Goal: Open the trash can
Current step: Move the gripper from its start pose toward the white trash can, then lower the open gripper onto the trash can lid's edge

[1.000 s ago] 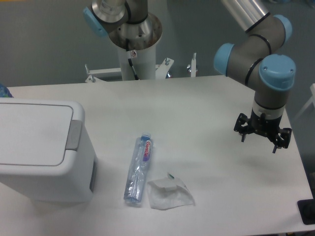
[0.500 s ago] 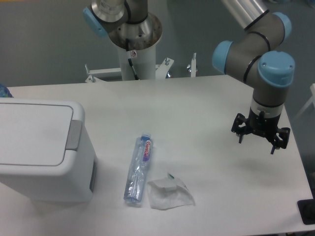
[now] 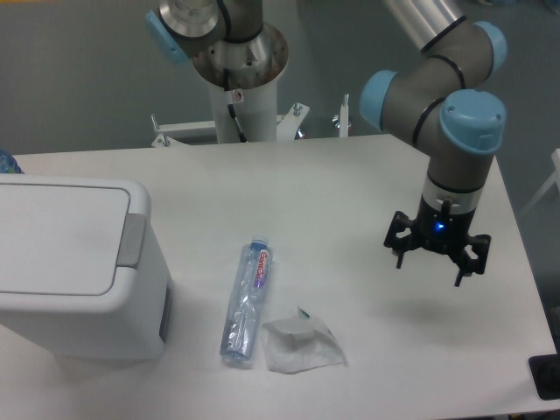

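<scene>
The trash can (image 3: 74,271) is a big white boxy bin at the table's left edge. Its flat lid lies closed, and a grey latch tab (image 3: 133,239) sits on its right side. My gripper (image 3: 430,262) hangs above the right part of the table, far to the right of the bin. Its fingers point down and stand open, with nothing between them.
A clear crushed plastic bottle (image 3: 246,302) lies on the table between the bin and my gripper. A crumpled clear wrapper (image 3: 300,343) lies just right of the bottle's lower end. The arm's base column (image 3: 238,79) stands behind the table's far edge.
My gripper has shifted left and slightly up over the table, toward the bottle and bin. A blue light now shows on its body. The bin, bottle and wrapper have not moved.
</scene>
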You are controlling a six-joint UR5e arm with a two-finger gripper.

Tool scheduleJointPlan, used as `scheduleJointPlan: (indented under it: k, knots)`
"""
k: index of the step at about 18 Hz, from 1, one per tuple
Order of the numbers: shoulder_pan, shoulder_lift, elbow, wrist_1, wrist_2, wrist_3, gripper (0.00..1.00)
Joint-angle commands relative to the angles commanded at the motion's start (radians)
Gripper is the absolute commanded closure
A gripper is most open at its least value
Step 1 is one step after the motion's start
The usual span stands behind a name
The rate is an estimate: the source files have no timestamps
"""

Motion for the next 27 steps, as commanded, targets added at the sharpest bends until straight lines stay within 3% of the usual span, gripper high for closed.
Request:
scheduleJointPlan:
  k: [7, 10, 16, 19, 23, 27]
  knots:
    - [-0.029, 0.037, 0.061, 0.002, -0.294, -0.347, 0.00]
    - [-0.063, 0.101, 0.067, 0.002, -0.364, -0.418, 0.00]
    - [-0.207, 0.215, 0.043, 0.002, -0.365, -0.537, 0.00]
    - [-0.277, 0.222, 0.006, 0.006, -0.362, -0.530, 0.00]
    - [-0.299, 0.244, -0.081, 0.041, -0.355, -0.528, 0.00]
    - [-0.319, 0.245, -0.093, 0.058, -0.355, -0.531, 0.00]
